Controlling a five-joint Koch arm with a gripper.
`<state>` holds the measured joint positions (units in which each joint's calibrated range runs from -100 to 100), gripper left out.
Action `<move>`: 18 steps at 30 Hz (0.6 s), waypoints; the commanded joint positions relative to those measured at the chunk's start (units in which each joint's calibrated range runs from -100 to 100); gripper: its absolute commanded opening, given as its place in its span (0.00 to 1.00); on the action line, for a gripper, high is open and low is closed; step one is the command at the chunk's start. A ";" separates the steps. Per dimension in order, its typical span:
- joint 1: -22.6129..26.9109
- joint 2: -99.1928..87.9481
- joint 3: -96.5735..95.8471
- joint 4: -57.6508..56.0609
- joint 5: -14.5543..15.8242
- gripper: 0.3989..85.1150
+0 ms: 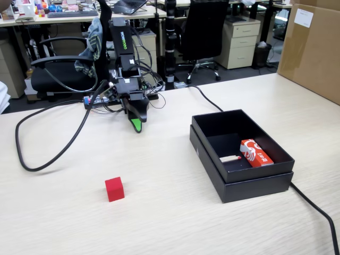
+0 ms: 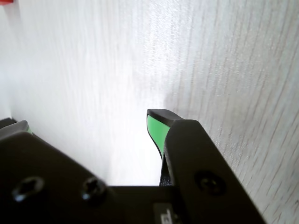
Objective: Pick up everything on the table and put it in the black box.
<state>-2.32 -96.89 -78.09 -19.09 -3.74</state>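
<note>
The small matte bright-red cube (image 1: 114,189) sits alone on the large pale beige wood-grain tabletop (image 1: 170,223), well apart from the shallow rectangular matte black cardboard box (image 1: 240,154) at the right of the fixed view, which holds an orange-red packet with white print (image 1: 256,152) and a thin pale stick (image 1: 230,158). The black arm's gripper (image 1: 136,125) points down just above the table near its base, far behind the cube, with nothing in it. In the wrist view its green-lined jaws (image 2: 84,126) stand apart with bare table between them, and a sliver of the cube shows at the top left corner (image 2: 5,2).
</note>
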 commanded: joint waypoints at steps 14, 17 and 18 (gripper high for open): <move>-5.76 45.54 62.32 -27.52 -1.51 0.56; -6.89 54.04 69.66 -27.52 -2.49 0.56; -7.23 56.68 72.02 -27.52 -2.74 0.56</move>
<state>-8.91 -43.17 -12.37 -46.11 -5.15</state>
